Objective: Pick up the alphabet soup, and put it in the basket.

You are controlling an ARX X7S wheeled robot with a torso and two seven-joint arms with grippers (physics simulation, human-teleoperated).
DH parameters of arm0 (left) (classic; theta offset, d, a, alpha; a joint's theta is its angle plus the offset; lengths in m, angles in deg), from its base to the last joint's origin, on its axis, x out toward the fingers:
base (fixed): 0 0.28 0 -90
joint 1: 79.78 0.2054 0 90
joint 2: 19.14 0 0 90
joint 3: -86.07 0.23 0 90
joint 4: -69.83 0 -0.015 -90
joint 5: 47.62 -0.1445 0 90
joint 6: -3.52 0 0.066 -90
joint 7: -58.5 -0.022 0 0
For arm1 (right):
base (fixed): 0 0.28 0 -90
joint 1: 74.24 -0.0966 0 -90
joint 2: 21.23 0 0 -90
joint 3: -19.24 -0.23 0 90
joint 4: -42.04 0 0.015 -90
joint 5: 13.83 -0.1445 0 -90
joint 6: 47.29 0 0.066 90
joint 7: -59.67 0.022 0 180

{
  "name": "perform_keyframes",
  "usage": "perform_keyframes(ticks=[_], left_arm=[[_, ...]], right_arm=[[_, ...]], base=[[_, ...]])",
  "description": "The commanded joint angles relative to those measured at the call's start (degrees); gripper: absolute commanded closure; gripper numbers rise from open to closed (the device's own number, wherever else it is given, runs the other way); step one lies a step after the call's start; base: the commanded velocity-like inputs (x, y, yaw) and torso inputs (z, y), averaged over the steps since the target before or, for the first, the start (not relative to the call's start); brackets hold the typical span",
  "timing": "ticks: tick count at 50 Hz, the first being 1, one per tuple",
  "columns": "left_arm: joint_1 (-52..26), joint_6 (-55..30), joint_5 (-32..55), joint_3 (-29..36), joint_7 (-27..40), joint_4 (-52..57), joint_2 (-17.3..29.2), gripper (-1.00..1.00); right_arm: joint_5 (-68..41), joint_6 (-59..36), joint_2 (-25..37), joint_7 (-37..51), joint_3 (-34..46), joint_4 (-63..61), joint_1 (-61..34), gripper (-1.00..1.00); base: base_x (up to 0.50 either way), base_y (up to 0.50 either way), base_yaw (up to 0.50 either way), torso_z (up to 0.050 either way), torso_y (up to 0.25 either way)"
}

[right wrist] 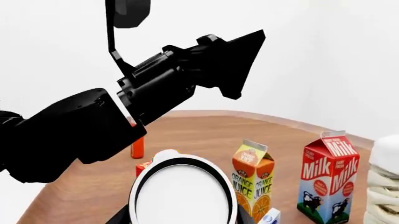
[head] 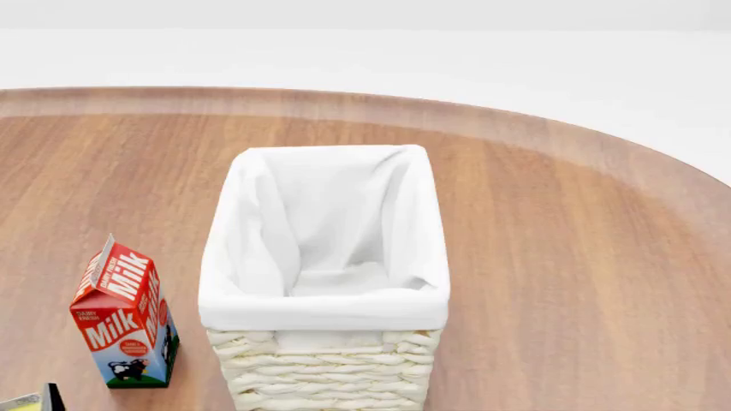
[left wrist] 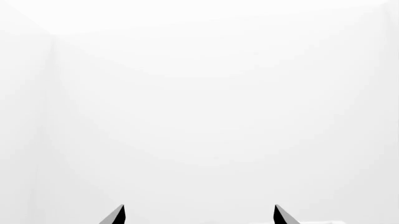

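Right between the right gripper's point(right wrist: 182, 219) fingers sits the alphabet soup point(right wrist: 182, 193), pale lid up, clamped at its sides. Just beyond stand an orange juice carton point(right wrist: 253, 179) and a milk carton point(right wrist: 327, 175), with the basket point(right wrist: 383, 184) beside them. The left gripper's point(left wrist: 199, 215) fingertips point(left wrist: 117, 215) stand apart, holding nothing.

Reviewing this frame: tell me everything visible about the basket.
The basket is a tall rectangular cream-white woven wicker container with a white cloth lining folded over its rim. It stands upright on the round wooden table, open at the top, and nothing shows inside except the creased lining. A milk carton stands close beside it, apart from it. The right wrist view catches only its edge. No gripper touches it.
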Motion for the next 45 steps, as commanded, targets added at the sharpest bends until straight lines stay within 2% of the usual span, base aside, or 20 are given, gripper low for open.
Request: perform_keyframes(ticks=[1,10,31,37,45], left_arm=[[-0.11,-0.11,0.12,0.06,0.07,0.00,0.11,-1.00],[-0.50,0.24,0.38,0.15,0.06,-0.70,0.13,-1.00],[-0.45,0.22,0.64,0.11,0.44,-0.59,0.26,-1.00],[-0.28,0.17,0.94,-0.27,0.68,-0.18,0.49,-1.00],[-0.11,0.35,0.85,-0.29,0.87,-0.03,0.57,-1.00]], right_arm=[[-2.56,2.30,1.24,0.21,-1.33,-3.12,0.99,1.00],[-8.01,3.01,3.56,2.26,-3.19,-9.48,2.19,1.00],[-8.71,0.37,6.29,9.47,-6.53,-16.22,1.96,1.00],[-9.25,-2.67,6.57,13.66,-7.85,-18.06,0.38,1.00],[-9.07,-8.78,5.18,23.61,-10.49,-19.54,-2.82,1.00]], base=[[0.00,0.00,0.00,0.000,0.000],[0.00,0.00,0.00,0.000,0.000],[0.00,0.00,0.00,0.000,0.000],[0.00,0.00,0.00,0.000,0.000],[0.00,0.00,0.00,0.000,0.001]])
